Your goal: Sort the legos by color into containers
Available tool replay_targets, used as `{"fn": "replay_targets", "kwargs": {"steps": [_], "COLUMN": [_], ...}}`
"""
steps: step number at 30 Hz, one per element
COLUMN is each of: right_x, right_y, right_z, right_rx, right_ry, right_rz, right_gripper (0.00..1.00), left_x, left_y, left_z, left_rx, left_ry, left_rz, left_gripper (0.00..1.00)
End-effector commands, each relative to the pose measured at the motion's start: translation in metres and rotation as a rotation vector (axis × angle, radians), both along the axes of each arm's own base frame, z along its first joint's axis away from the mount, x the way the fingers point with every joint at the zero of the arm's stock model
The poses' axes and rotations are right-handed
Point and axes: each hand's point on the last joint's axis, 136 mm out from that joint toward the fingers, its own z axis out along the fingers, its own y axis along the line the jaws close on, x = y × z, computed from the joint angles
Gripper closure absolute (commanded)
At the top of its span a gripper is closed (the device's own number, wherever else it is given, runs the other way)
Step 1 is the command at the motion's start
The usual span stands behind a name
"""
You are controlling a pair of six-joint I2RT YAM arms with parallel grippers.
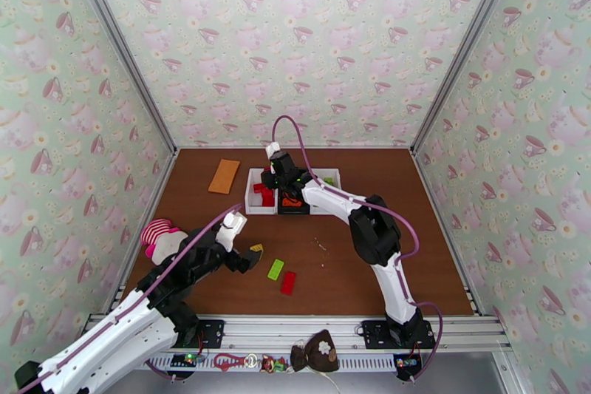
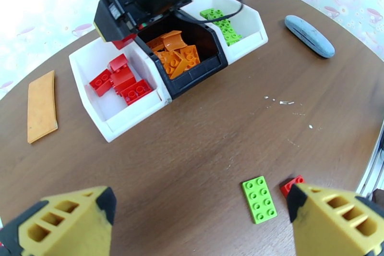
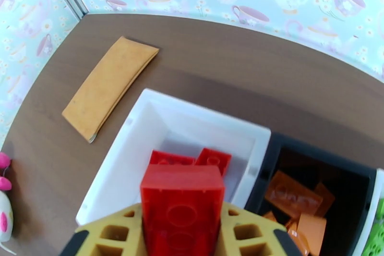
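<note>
Three containers stand in a row at the back: a white bin (image 2: 122, 120) with red legos (image 2: 122, 81), a black bin (image 2: 198, 77) with orange legos (image 2: 175, 55), and a white bin (image 2: 250, 40) with lime green legos (image 2: 222, 24). My right gripper (image 3: 182, 225) is shut on a red lego (image 3: 182, 199) and hovers over the left white bin (image 3: 192, 125), near its wall beside the black bin (image 3: 331, 168). On the table lie a lime green lego (image 2: 259, 199) and a red lego (image 2: 289, 186). Just left of them in the top view, my left gripper (image 1: 254, 256) is open with nothing between its fingers.
A flat orange card (image 1: 224, 176) lies left of the bins. A pink-and-white striped plush (image 1: 159, 236) sits at the left edge beside my left arm. A grey-blue oblong object (image 2: 309, 36) lies right of the bins. Small white crumbs (image 2: 283, 102) dot the brown tabletop.
</note>
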Motion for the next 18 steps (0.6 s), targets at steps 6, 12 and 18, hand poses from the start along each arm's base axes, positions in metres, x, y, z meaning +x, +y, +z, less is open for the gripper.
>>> {"fn": "replay_targets", "kwargs": {"steps": [6, 12, 18], "right_x": [0.014, -0.003, -0.046], "right_y": [0.006, -0.006, -0.03], "right_z": [0.016, 0.046, 0.054], "right_rx": [0.008, 0.053, 0.087], "right_ry": [-0.033, -0.054, -0.033], "right_rz": [0.005, 0.009, 0.054], "right_gripper": [0.42, 0.27, 0.18], "left_x": [0.003, -0.002, -0.002], "left_y": [-0.003, -0.012, -0.011], "left_z": [-0.01, -0.008, -0.01], "left_rx": [0.011, -0.019, -0.029], "left_ry": [0.03, 0.033, 0.057], "left_rz": [-0.006, -0.07, -0.072], "left_gripper": [0.0, 0.0, 0.0]}}
